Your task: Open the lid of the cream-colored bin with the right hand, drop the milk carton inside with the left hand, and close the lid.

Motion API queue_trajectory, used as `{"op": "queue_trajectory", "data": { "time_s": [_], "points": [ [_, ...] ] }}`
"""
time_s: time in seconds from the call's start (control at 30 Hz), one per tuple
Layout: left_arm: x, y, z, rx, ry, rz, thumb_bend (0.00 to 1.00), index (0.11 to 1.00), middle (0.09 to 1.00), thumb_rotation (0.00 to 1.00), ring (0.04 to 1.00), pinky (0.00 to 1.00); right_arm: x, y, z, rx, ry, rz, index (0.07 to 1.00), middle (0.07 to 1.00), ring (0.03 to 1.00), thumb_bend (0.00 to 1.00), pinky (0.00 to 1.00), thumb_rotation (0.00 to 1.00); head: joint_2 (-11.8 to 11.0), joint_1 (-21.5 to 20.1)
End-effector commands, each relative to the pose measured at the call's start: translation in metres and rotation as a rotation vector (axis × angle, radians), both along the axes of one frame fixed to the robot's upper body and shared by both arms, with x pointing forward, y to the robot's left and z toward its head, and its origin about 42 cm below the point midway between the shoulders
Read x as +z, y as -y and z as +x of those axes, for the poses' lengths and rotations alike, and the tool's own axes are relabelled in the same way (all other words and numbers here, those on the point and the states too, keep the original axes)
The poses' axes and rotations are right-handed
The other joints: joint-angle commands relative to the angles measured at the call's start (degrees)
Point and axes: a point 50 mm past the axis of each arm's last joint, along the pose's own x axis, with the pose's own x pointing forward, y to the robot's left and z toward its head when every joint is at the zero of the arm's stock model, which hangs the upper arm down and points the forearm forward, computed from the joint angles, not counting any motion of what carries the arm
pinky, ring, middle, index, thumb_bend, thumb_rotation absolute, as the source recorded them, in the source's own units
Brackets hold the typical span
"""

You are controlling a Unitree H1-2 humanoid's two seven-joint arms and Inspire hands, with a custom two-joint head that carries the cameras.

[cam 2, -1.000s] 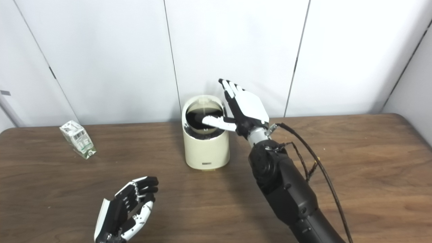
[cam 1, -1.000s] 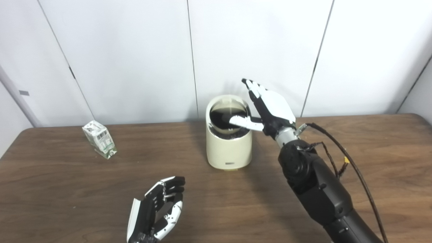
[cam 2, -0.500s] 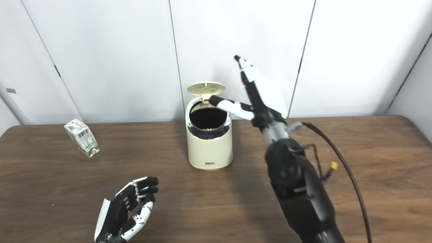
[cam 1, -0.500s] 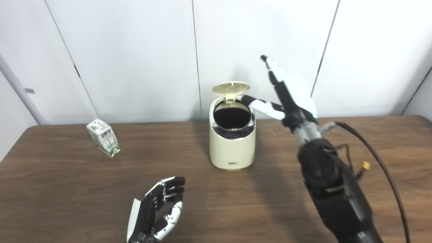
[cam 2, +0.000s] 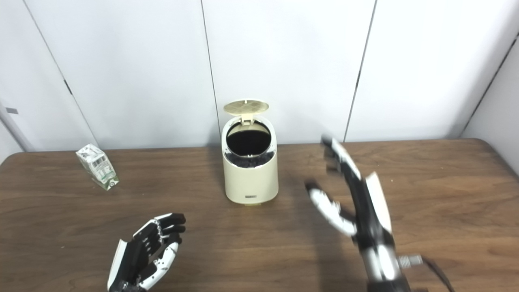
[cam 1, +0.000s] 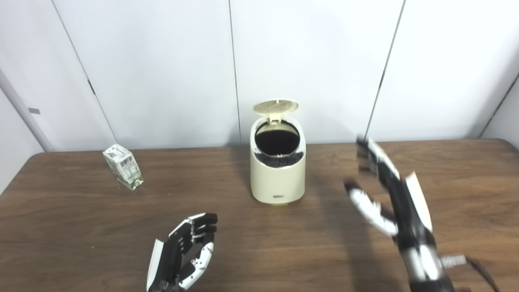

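Observation:
The cream-colored bin (cam 1: 277, 176) stands at the table's middle, near the wall. Its round lid (cam 1: 275, 106) is tipped up at the back, and the dark inside shows. A small white and green milk carton (cam 1: 123, 166) sits tilted on the table far to the left. My right hand (cam 1: 391, 200) hovers open, fingers spread, low and right of the bin, apart from it and blurred. My left hand (cam 1: 182, 253) rests open near the front edge, palm turned inward, holding nothing, well short of the carton.
The brown wooden table (cam 1: 81, 219) runs the full width, with white wall panels close behind it. A grey bar (cam 1: 24, 109) leans at the far left.
The lid has swung up and stays open. My right hand has left the bin's rim and dropped back toward the front right. The left hand has barely moved.

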Motion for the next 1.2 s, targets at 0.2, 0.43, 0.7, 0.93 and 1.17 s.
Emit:
{"op": "queue_trajectory", "data": {
  "time_s": [0.2,0.43,0.7,0.93,1.17],
  "points": [
    [0.009,-0.006,0.008,-0.014,0.086,0.003,0.19,0.725,0.728,0.13,0.686,0.61,-0.013,0.001,-0.017,0.014,0.063,0.108,0.718,0.726,0.698,0.21,0.60,0.32,-0.18,-0.12],
    [0.009,-0.008,0.006,-0.013,0.090,0.014,0.20,0.722,0.726,0.18,0.687,0.61,-0.024,0.002,-0.020,-0.008,0.037,0.130,0.721,0.736,0.716,0.21,0.62,0.24,0.32,0.28],
    [0.012,-0.013,0.002,0.024,0.092,-0.018,0.25,0.715,0.724,0.18,0.692,0.62,-0.034,0.003,-0.021,-0.030,0.014,0.146,0.722,0.737,0.714,0.23,0.62,0.29,-0.28,1.23],
    [0.058,-0.042,-0.001,0.243,0.297,0.068,0.53,0.550,0.491,0.13,0.424,0.35,-0.040,0.010,-0.022,-0.035,-0.002,0.149,0.721,0.730,0.700,0.21,0.60,0.28,-0.48,4.00],
    [0.090,-0.081,0.000,0.475,0.401,0.126,0.51,0.487,0.391,0.07,0.294,0.22,-0.046,0.028,-0.021,-0.029,-0.020,0.160,0.721,0.736,0.703,0.22,0.60,0.20,-0.54,8.69]
  ]
}}
